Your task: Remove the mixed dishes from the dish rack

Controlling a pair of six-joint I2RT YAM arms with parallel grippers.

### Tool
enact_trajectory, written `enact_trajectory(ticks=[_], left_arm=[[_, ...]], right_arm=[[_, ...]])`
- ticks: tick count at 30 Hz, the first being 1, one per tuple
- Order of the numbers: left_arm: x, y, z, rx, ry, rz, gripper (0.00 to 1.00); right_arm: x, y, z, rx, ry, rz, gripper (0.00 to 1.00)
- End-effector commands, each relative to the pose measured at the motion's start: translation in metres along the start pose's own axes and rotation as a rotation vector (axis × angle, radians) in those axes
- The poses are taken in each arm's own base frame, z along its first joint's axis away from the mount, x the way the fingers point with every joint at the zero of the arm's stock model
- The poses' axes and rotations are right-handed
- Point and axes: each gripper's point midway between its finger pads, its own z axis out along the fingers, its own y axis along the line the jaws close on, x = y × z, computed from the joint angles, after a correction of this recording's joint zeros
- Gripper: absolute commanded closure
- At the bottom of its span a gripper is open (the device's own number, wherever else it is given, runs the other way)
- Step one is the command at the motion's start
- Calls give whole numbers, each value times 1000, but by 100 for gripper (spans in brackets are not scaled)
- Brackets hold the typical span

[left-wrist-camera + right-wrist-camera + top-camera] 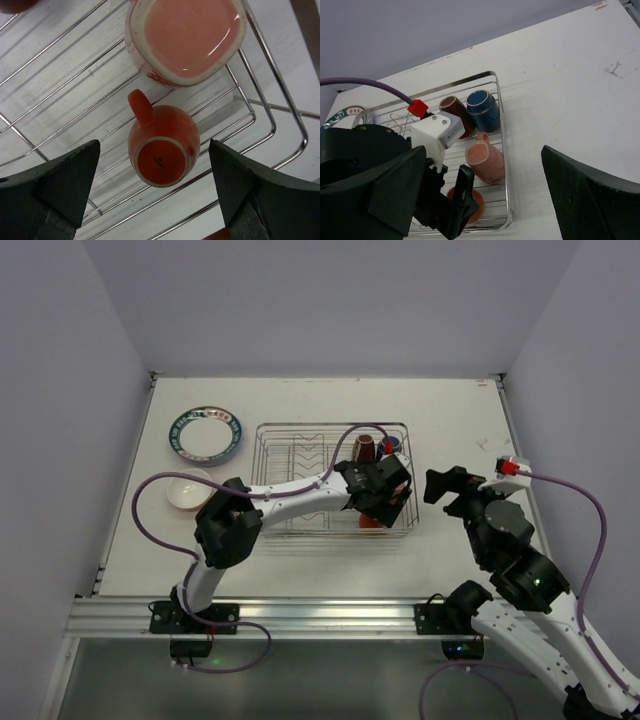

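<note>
White table (470, 420): left arm (290, 495) stretches over the dish rack (290, 455), left gripper (154, 150) spread wide above the base-up orange mug (165, 135) at its 4 o'clock corner; right gripper (443, 487) wide, at 3 o'clock; base mark unreadable

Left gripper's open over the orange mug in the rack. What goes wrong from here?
1. The orange mug is rounded and glossy; the left gripper may squeeze it out sideways.
2. Its handle points at the pink mug close by; lifting may knock it.
3. Descending fingers may catch the dish rack wires.
</note>
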Motion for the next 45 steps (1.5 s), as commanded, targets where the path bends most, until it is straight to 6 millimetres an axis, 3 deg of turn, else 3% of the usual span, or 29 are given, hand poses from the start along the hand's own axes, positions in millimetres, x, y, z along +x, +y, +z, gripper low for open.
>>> enact_trajectory(ticks=[1,5,16,17,23,39,45], left_arm=[[-10,-6,8,5,-21,-24,7],[-5,-6,13,10,-2,-28,11],[3,-1,26,39,34,-53,41],[3,1,26,36,34,-57,53],[-2,16,16,12,6,-82,100],[-43,32,-41,-8,-194,-136,100],[-62,41,-75,-6,-319,-191,100]], right_arm=[[-14,-3,-4,6,-71,72,1],[-15,-2,-4,1,-72,71,1],[-12,2,-3,-17,-59,59,1],[-12,1,-3,-15,-60,57,1],[-10,2,-2,-18,-56,54,1],[-5,7,3,-25,-32,29,1],[14,18,16,-50,61,-24,1]])
